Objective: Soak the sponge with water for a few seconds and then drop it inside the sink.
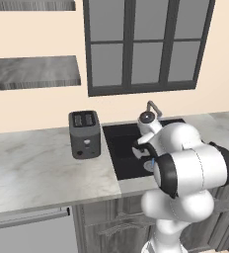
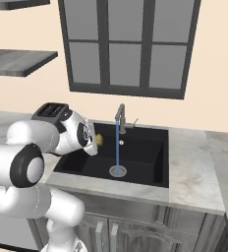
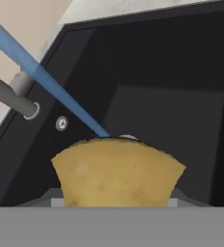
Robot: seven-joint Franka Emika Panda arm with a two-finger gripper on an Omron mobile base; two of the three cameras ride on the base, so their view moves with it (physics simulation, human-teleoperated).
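The yellow-orange sponge [image 3: 118, 173] sits clamped in the gripper [image 2: 95, 141], held above the black sink [image 2: 145, 147] just beside the blue water stream [image 2: 118, 147] falling from the gooseneck faucet [image 2: 120, 114] to the drain [image 2: 118, 171].

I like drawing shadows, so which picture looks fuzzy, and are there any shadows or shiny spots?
Hand view: the sponge is close up with soft, fuzzy edges. Right base view: the water is a flat blue line with no sparkle, and the sink is dull black. Left base view: even light, with hardly any shadow beside the toaster.
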